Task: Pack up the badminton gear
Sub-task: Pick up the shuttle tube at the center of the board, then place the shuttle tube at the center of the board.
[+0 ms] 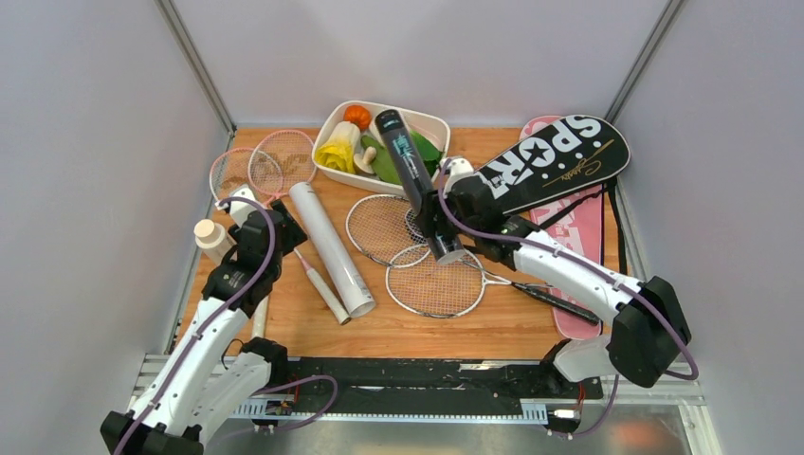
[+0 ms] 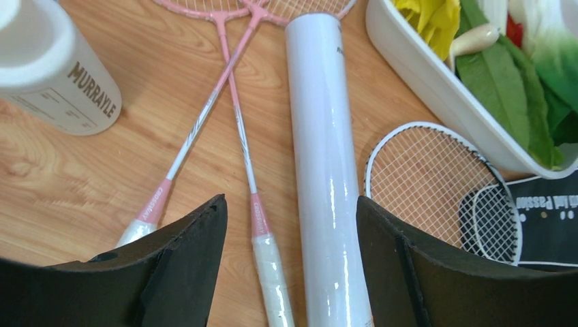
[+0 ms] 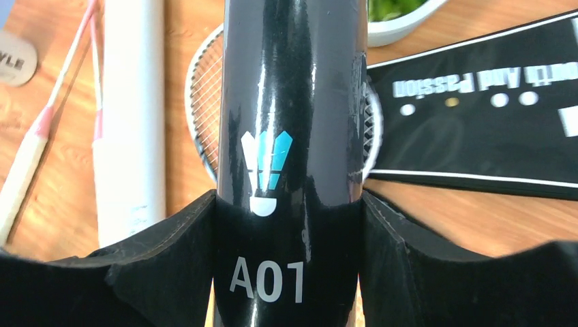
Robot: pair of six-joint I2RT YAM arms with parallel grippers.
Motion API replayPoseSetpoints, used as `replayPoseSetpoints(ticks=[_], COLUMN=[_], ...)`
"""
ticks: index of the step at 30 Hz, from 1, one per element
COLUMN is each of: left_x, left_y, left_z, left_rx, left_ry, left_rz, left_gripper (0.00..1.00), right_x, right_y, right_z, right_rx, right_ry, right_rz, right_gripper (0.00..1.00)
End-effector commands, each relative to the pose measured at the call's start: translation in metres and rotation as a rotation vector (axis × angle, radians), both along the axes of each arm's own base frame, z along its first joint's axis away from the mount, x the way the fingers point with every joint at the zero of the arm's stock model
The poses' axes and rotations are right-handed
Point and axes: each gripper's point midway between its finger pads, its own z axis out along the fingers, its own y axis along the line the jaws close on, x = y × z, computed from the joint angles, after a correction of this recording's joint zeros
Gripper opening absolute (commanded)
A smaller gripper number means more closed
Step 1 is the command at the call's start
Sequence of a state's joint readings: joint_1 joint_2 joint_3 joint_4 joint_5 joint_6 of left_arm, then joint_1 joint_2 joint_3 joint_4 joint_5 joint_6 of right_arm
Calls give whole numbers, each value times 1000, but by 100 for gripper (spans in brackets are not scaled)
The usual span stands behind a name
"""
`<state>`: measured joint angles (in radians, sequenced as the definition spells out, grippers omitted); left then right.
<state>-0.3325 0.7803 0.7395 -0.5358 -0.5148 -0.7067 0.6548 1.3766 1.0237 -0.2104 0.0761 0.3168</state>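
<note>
Firmly clamped, the right gripper squeezes the black tube from both sides close to its near end. The hold looks meant to swing the long canister clear of the silver racquets lying beneath it. The glossy tube bears a teal-and-white shuttlecock emblem just beyond the fingers and "A01" between them. Off the gripper's right finger lies the black cover. The left gripper hangs wide open and empty. The white tube runs under its gap and the pink racquets lie just left, so it seems lined up for that tube.
</note>
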Motion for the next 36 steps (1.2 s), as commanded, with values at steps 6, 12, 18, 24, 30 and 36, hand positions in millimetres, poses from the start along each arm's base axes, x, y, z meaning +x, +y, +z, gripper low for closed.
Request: replayPoseSetpoints(ticks=[6, 12, 18, 24, 30, 36], left_x=[-6, -9, -10, -8, -4, 2], left_y=[17, 25, 28, 26, 24, 8], left_z=[37, 48, 47, 44, 37, 33], left_rx=[43, 70, 83, 86, 95, 147], left_ry=[-85, -116, -115, -111, -102, -89], left_rz=[47, 70, 80, 73, 60, -85], left_gripper=[76, 76, 76, 75, 75, 78], right_x=[-27, -43, -61, -70, -80, -61], right_y=[81, 122, 149, 157, 164, 133], right_z=[17, -33, -71, -88, -79, -47], right_rx=[142, 94, 75, 96, 150, 186], right_ry=[-106, -11, 69, 141, 180, 157], right_rz=[203, 273, 293, 313, 335, 174], right_gripper=[17, 19, 26, 35, 66, 80])
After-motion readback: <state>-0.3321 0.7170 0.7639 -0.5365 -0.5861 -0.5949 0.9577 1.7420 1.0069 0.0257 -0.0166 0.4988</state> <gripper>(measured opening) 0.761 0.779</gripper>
